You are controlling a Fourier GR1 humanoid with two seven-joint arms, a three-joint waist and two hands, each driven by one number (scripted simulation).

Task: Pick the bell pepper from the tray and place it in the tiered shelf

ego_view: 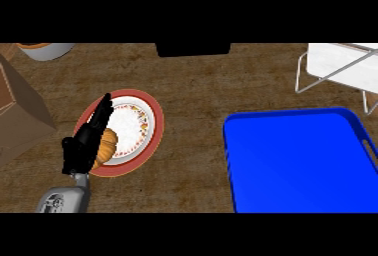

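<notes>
A blue tray (pixel 295 165) lies at the right of the brown counter, and only its blue floor shows; I see no bell pepper in it or anywhere else in the head view. The tiered shelf (pixel 347 62), a white board on a thin metal frame, stands at the far right corner. My left hand (pixel 87 142) is at the left, open with its fingers straight and pointing away from me, lying along the left side of a red-rimmed plate (pixel 151 107). My right hand does not show.
An orange-brown croissant (pixel 108 145) sits on the plate, partly behind my left hand. A brown box (pixel 18 115) fills the left edge. A pale pot (pixel 46 50) stands at the far left corner, and a black object (pixel 193 49) at the far middle.
</notes>
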